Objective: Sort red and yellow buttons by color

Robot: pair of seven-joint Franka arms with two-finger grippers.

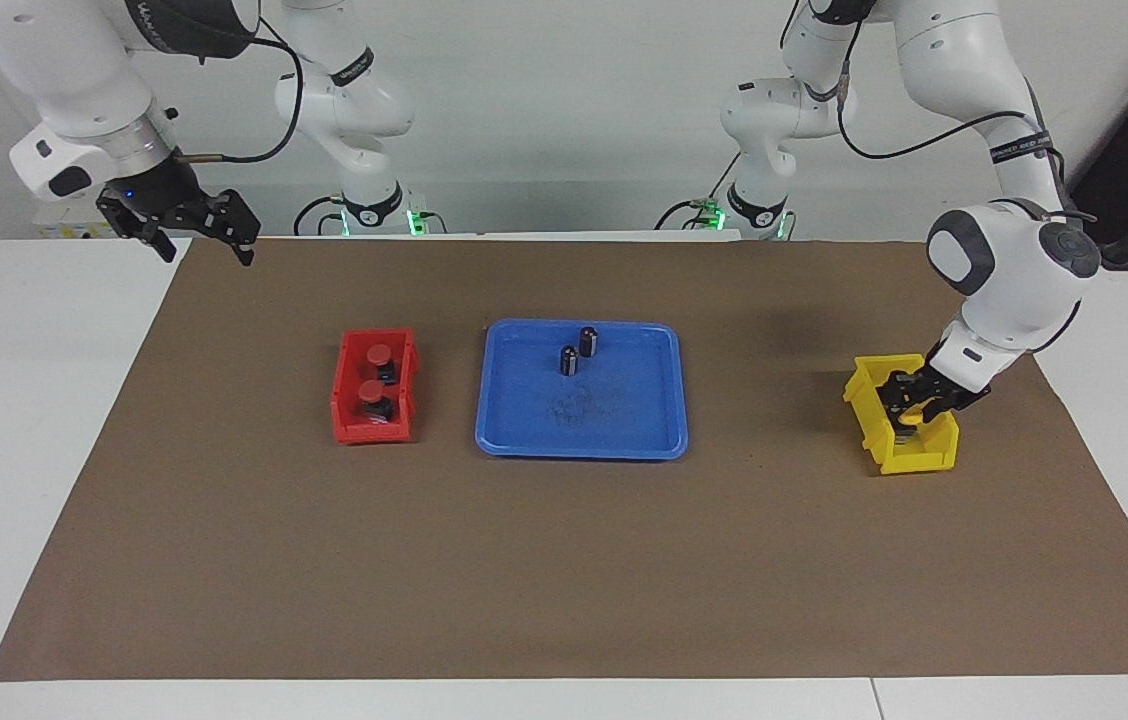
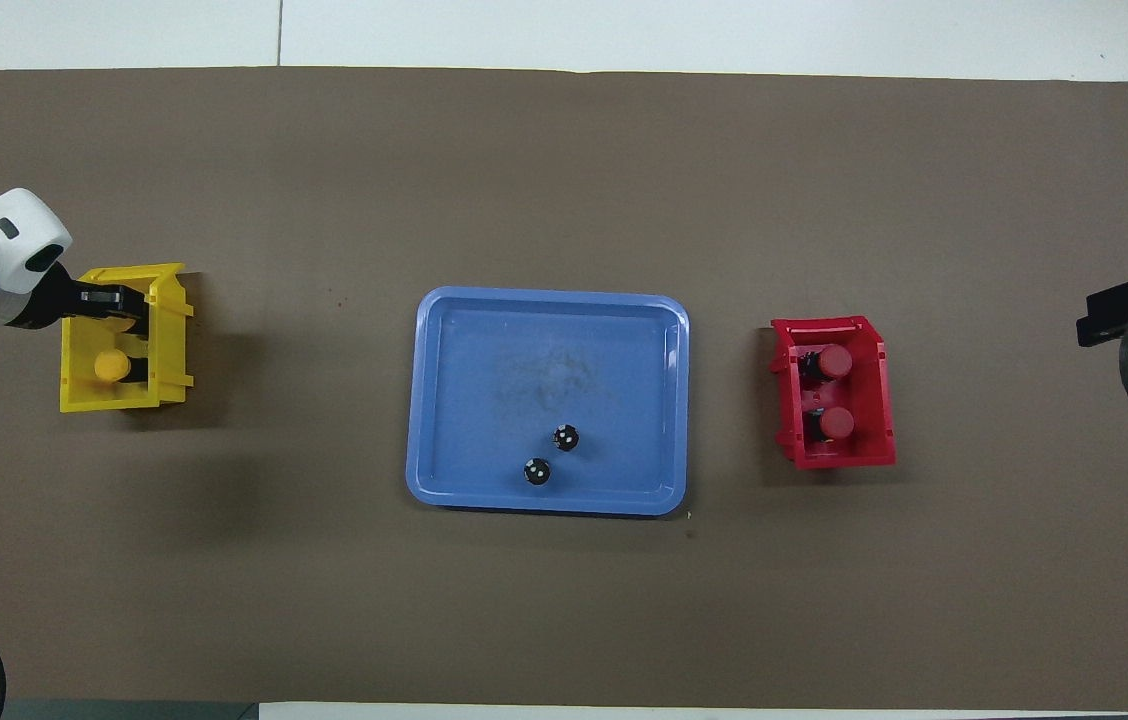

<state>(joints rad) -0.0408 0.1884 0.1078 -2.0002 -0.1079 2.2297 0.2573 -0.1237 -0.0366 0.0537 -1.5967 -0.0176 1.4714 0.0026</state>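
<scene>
Right gripper [image 1: 192, 235] hangs over the table edge at the right arm's end, jaws spread, empty, waiting. Red bin [image 1: 374, 388] holds both red buttons [image 1: 379, 355]. Blue tray [image 1: 581, 438] carries only two dark cylinders [image 1: 578, 351]. Left gripper [image 1: 909, 400] sits low inside the yellow bin [image 1: 914, 455], directly over a yellow button [image 2: 108, 367]; fingers are about half open; whether they are moving cannot be told. Sorting looks essentially done.
</scene>
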